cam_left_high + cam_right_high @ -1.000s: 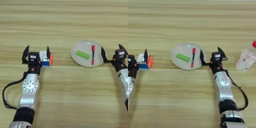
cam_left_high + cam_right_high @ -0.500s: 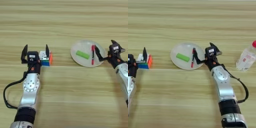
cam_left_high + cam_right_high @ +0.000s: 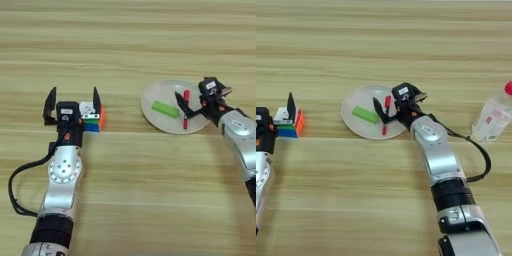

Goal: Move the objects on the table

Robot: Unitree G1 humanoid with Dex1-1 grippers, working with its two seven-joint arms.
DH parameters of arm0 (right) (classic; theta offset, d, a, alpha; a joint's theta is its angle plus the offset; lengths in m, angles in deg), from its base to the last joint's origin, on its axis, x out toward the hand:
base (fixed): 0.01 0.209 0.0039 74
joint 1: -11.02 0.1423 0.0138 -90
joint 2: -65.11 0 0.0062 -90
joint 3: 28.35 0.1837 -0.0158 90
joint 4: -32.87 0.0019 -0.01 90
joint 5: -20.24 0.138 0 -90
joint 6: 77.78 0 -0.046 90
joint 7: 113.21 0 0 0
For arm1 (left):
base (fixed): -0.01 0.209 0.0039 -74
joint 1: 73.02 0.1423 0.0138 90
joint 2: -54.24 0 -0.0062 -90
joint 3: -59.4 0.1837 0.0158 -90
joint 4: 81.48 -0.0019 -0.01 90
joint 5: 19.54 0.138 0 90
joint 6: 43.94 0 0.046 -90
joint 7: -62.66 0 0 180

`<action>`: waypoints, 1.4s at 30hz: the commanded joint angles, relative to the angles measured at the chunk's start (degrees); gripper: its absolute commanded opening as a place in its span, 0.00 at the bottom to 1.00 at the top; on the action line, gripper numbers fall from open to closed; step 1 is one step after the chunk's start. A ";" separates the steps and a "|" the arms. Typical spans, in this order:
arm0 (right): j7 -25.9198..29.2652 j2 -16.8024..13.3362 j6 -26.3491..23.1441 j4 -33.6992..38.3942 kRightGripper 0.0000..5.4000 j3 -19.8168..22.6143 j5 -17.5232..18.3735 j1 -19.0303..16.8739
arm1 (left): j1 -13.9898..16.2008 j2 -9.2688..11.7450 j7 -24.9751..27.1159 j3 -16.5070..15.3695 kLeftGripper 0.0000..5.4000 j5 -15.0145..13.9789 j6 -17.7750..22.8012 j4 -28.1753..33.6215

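Above the wooden table (image 3: 128, 45) the left gripper (image 3: 73, 102) hovers with its two black fingers spread wide, nothing clamped between them; the puzzle cube (image 3: 93, 118) sits just beside and under the inner finger, touching or nearly touching it, white face up with orange, green and blue sides showing. To the right, the round pale plate (image 3: 158, 93) holds the light-green block (image 3: 165, 109), lying at a slant near the plate's middle, and the red-and-black marker pen (image 3: 186, 108), lying roughly upright in the picture beside the block. The right gripper (image 3: 391, 106) reaches over the plate's right side, with one black finger (image 3: 378, 109) stretched across the plate and the pen between its fingers; the jaws look parted, though whether they press on the pen is hard to judge from this angle. A clear plastic bottle (image 3: 495, 116) with a red cap stands well apart on the right.
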State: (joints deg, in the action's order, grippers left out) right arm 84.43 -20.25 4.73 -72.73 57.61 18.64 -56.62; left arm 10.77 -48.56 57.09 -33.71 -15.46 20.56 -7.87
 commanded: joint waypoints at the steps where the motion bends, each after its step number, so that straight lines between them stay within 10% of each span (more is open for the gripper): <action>1: 0.65 -0.60 -3.24 -1.02 1.00 -0.62 -0.52 1.53 | 0.59 -0.31 -0.31 0.04 1.00 0.28 0.29 0.94; 42: 7.35 -2.42 -12.72 -8.09 1.00 -5.08 -1.43 0.62 | 2.00 -2.37 -1.49 0.98 1.00 1.48 1.61 4.71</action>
State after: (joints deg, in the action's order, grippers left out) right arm 90.08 -21.71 -4.24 -80.63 53.71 17.54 -54.09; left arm 12.00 -50.82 56.00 -32.80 -14.83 21.06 -4.09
